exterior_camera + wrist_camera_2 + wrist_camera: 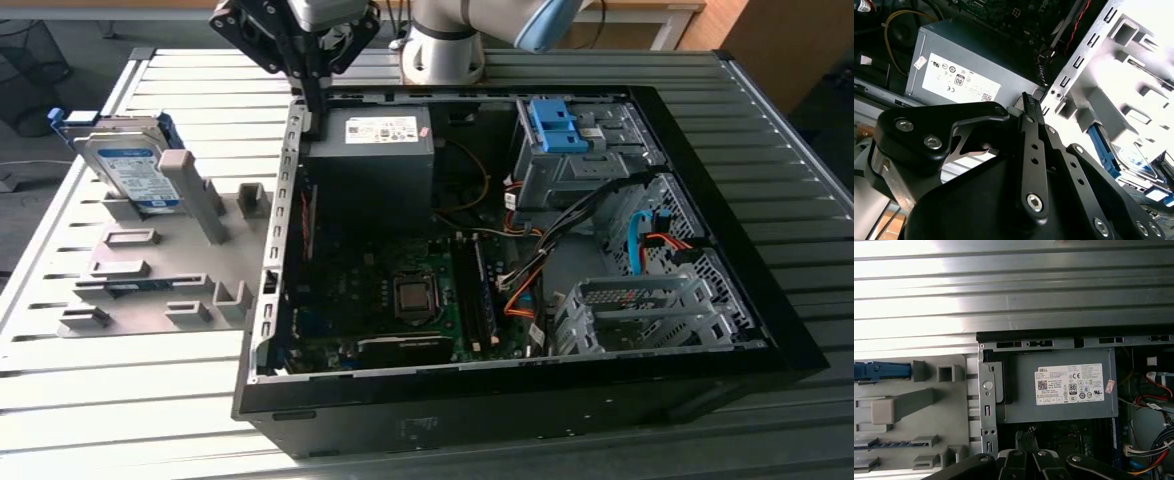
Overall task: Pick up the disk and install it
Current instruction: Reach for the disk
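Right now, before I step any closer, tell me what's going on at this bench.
A robot arm is set to put the disk into the open computer case. The disk stands on edge in the grey fixture on the table, to the exterior view's left of the case, with nothing gripping it. The gripper, shut and empty, hangs at the case's edge beside the power supply.

Disk (130, 168): silver-grey drive with a white-and-blue label and blue rails along its edges. It stands on edge, leaning slightly, in the grey fixture (187, 262), on the exterior view's left of the open computer case (534, 400).
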Robot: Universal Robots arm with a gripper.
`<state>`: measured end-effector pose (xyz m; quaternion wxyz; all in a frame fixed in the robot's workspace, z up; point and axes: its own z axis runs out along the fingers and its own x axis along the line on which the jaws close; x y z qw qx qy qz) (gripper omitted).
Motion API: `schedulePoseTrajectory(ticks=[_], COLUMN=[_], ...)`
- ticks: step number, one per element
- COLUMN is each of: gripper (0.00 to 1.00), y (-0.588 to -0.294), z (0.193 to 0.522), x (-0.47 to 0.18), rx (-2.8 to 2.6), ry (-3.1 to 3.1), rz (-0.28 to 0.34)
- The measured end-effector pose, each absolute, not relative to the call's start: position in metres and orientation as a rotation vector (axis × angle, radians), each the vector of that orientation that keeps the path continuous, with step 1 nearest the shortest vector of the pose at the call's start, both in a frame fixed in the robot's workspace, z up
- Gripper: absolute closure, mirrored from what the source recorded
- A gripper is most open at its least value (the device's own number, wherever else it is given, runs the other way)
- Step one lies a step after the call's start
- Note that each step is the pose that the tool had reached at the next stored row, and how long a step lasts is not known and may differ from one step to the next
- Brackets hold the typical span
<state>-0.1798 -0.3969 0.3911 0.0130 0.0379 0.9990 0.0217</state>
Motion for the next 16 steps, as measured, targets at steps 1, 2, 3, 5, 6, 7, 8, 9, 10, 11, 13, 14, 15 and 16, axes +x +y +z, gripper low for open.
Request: schedulePoseTrajectory(ticks=[1,2,3,5,6,7,8,9,10,11,13,14,15,16], gripper=[0.89,0.89,0.89,0.89,0.89,0.89,0.89,0.89,0.89,0.89,0.89,0.89,0.89,0.89], y=[-0.3968,-0.3967,-0.3966,-0.3963,-0.3961,-0.3961,-0.3961,-0.3961,-0.3961,-0.3961,-0.3961,-0.3961,-0.3961,-0.3961], z=[0.3911,0.3911,0.391,0.391,0.391,0.391,0.391,0.391,0.391,0.391,0.391,0.391,0.3909,0.391], x=[-0.1801,-0.1806,-0.1811,-0.1821,-0.1824,-0.1826,-0.1828,-0.183,-0.1831,-0.1833,-0.1839,-0.1841,-0.1844,-0.1846], rx=[0.118,0.118,0.118,0.118,0.118,0.118,0.118,0.118,0.118,0.118,0.118,0.118,0.118,0.118], ry=[3.113,3.113,3.113,3.113,3.113,3.113,3.113,3.113,3.113,3.113,3.113,3.113,3.113,3.113], rz=[0.068,0.068,0.068,0.068,0.068,0.068,0.068,0.068,0.068,0.068,0.068,0.068,0.068,0.068])
